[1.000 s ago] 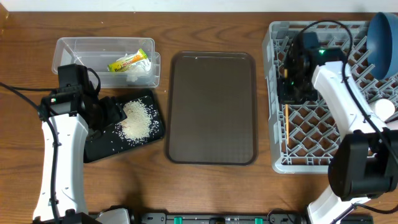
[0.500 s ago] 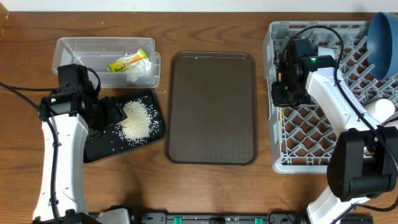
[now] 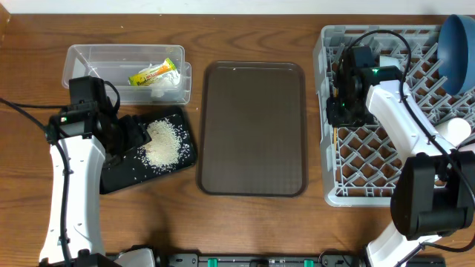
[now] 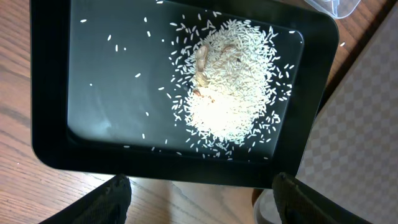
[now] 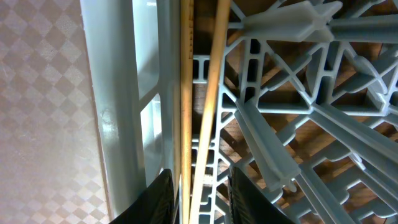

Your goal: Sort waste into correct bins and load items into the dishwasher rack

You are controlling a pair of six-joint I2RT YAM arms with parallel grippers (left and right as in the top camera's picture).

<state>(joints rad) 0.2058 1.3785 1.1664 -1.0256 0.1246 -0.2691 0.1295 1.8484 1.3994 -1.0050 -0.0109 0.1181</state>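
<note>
The grey dishwasher rack (image 3: 371, 185) stands at the right. My right gripper (image 3: 340, 119) is inside it at its left wall. In the right wrist view, two wooden chopsticks (image 5: 185, 93) lie along that wall between my right fingers (image 5: 198, 186), which are slightly apart, with a gap on the right. A dark-blue bowl (image 3: 454, 41) leans in the rack's far right corner. The black tray (image 3: 119, 174) holds the rice heap (image 3: 163, 142). My left gripper (image 3: 133, 137) hovers over its edge, open and empty (image 4: 199, 199). The clear tub (image 3: 89, 55) holds the yellow wrapper (image 3: 154, 73) and the tissue (image 3: 165, 87).
The brown serving tray (image 3: 252, 126) lies between the black tray and the rack. A pale cup (image 3: 460, 130) sits at the rack's right side. Loose rice grains are scattered over the black tray (image 4: 93, 93).
My right gripper has opened a little at the rack's left wall. The left arm has not moved.
</note>
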